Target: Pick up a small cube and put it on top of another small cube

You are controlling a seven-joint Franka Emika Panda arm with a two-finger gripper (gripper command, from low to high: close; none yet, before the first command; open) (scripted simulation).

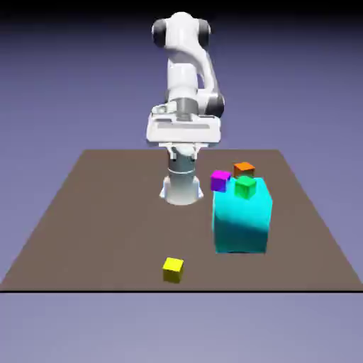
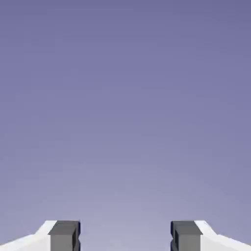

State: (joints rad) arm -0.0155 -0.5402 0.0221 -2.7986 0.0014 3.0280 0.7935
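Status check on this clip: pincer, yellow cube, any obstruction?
Pincer open, empty, facing only backdrop. Small bright-yellow cube alone on the brown table, near edge, untouched. Big cyan block with small green cube on top stands apart; nothing blocks the yellow cube.

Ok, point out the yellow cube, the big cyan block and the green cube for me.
yellow cube [image 1: 172, 269], exterior view, on its front face.
cyan block [image 1: 242, 224], exterior view, on its front face.
green cube [image 1: 245, 187], exterior view, on its front face.

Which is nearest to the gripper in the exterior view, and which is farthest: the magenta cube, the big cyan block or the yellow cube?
Measured from the gripper:
1. Magenta cube, beside the cyan block's far corner.
2. Big cyan block, toward the exterior view's right.
3. Yellow cube, alone near the table's front edge.
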